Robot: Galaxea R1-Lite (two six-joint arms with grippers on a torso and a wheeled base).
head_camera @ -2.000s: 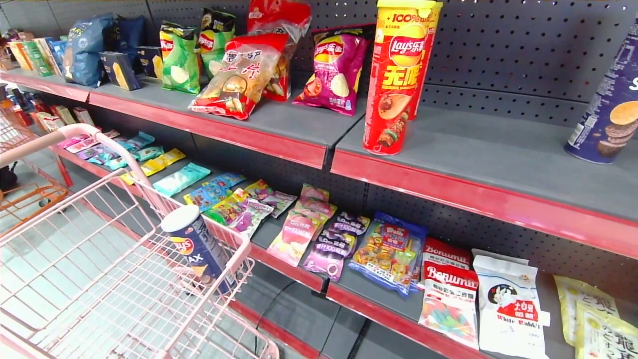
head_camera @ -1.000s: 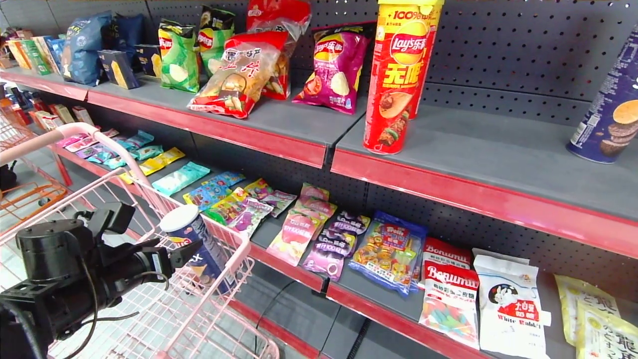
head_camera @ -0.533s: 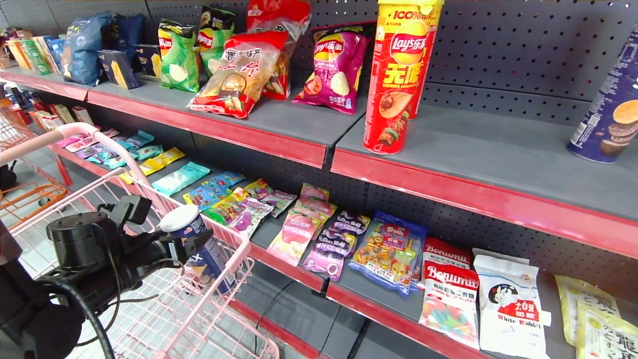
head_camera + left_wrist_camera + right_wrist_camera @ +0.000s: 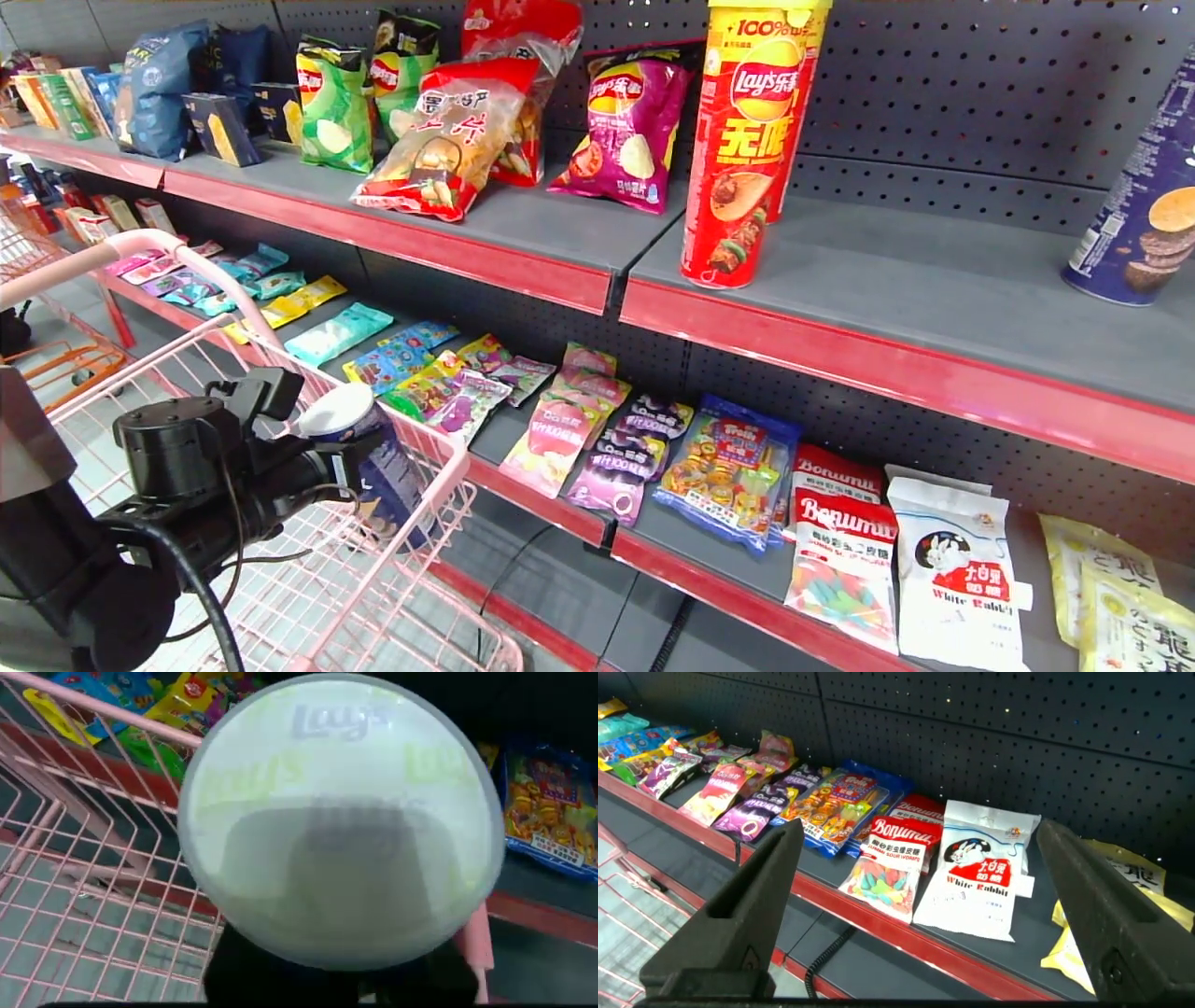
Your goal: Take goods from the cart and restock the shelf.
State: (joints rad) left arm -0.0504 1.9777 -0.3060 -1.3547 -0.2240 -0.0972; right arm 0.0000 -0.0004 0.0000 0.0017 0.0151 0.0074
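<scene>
Black, the left gripper (image 4: pixel 359 455) sits in the lower left of the head view, right against the dark blue can (image 4: pixel 400 493) just under its white lid (image 4: pixel 341 821). It has closed on the can. The can stands in the corner of the pink cart (image 4: pixel 459 459) nearest the shelving, its long axis near upright and the lid tipped slightly toward the frame's upper left, so the gripper meets it side-on from the left.

The right gripper (image 4: pixel 917 835) is spread wide and holds nothing. It is in front of the candy bags (image 4: pixel 878 859) on the lower shelf (image 4: pixel 906 957), well apart from the cart, so the left arm is nearer.

Count:
- 1 can in the cart.
- 1 similar blue can (image 4: pixel 1144 187) at the right edge of the upper shelf (image 4: pixel 934 280).
- 1 red can (image 4: pixel 747 140) mid-frame, with what looks like a 2nd behind it.
</scene>
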